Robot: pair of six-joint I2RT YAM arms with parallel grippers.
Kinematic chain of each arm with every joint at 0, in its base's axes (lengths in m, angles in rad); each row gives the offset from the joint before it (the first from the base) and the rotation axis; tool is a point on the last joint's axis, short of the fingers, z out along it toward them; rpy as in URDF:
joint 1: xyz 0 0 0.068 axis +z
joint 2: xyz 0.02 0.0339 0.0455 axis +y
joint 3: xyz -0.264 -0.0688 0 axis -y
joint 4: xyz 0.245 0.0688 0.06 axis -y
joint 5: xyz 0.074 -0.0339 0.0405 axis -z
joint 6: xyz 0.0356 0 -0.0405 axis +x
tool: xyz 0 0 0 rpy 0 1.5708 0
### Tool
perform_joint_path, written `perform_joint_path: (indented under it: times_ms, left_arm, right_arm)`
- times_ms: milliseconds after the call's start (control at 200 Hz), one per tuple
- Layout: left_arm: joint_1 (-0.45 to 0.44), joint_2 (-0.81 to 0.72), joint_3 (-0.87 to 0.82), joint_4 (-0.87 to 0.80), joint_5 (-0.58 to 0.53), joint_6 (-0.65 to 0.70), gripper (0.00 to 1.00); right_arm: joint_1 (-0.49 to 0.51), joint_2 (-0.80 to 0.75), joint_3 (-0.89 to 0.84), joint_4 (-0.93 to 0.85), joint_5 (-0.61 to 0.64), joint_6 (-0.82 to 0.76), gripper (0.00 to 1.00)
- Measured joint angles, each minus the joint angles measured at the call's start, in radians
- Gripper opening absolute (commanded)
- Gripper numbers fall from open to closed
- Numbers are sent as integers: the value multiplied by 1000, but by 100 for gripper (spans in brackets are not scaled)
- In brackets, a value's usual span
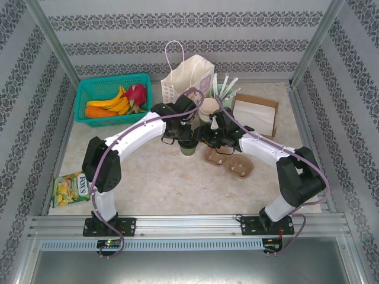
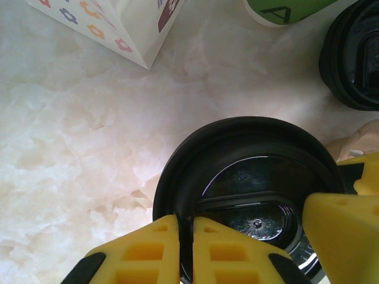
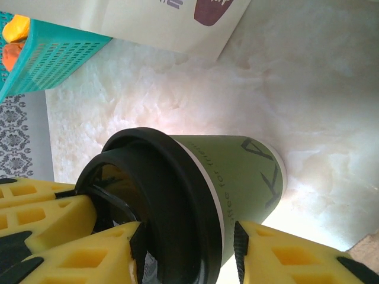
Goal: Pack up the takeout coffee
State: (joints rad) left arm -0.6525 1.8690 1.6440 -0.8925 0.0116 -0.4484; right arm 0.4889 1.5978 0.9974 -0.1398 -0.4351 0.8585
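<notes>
Green cup (image 3: 251, 171), black lid (image 2: 195, 157), teal basket (image 3: 53, 56)

Glossy black plastic lid (image 2: 240, 139), matt green paper cup (image 3: 246, 171).

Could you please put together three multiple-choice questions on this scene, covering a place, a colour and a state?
1. Where is the teal plastic basket of fruit?
A) far left of the marbled table
B) near right corner
C) between the arms' bases

2. What colour is the round plastic lid on the dark green paper coffee cup?
A) white
B) black
C) red

3. How is that cup?
A) lying on its side
B) upright, lid off
C) upright, lid on

Answers:
1 A, the top view shows it at the back left.
2 B, both wrist views show it black.
3 C, it stands on the table with the lid seated.
</notes>
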Motion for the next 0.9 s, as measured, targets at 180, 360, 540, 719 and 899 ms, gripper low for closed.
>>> perform_joint_path:
  times_ms: [180, 360, 540, 719, 899]
  left_arm:
    - [16, -53, -56, 44, 50, 3, 13]
    - [27, -96, -89, 80, 99, 2, 19]
    - [42, -145, -119, 146, 146, -6, 22]
    - [97, -212, -195, 198, 148, -53, 45]
    - [162, -266, -264, 205, 81, -140, 74]
  right_arm:
    - [5, 0, 3, -7, 0, 0, 45]
    - [5, 0, 10, -11, 14, 0, 45]
    - [13, 2, 18, -25, 19, 0, 45]
    - [13, 5, 24, -33, 19, -4, 48]
    - [24, 5, 32, -50, 26, -35, 57]
